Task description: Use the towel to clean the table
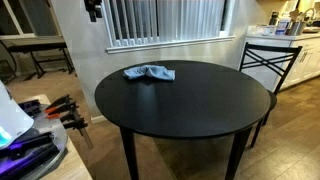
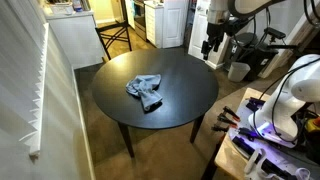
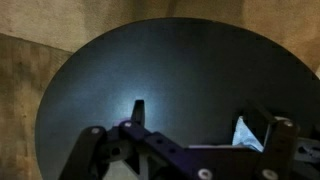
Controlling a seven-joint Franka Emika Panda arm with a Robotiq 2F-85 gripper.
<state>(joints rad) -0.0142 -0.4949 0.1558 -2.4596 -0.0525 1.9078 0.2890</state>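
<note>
A crumpled blue-grey towel (image 1: 149, 73) lies on the round black table (image 1: 190, 105), in the half toward the window; in another exterior view the towel (image 2: 145, 90) sits near the middle of the table (image 2: 185, 85). My gripper (image 2: 210, 46) hangs high in the air above the table top, apart from the towel, and shows at the top of an exterior view (image 1: 92, 11). In the wrist view the open, empty gripper (image 3: 205, 120) looks down on the table (image 3: 170, 70), and a corner of the towel (image 3: 246, 134) shows by the right finger.
A black metal chair (image 1: 270, 60) stands against the table's side, also in an exterior view (image 2: 115, 35). Window blinds (image 1: 165, 20) run along one wall. A grey bin (image 2: 238, 71) and equipment with clamps (image 1: 65, 110) stand near the table.
</note>
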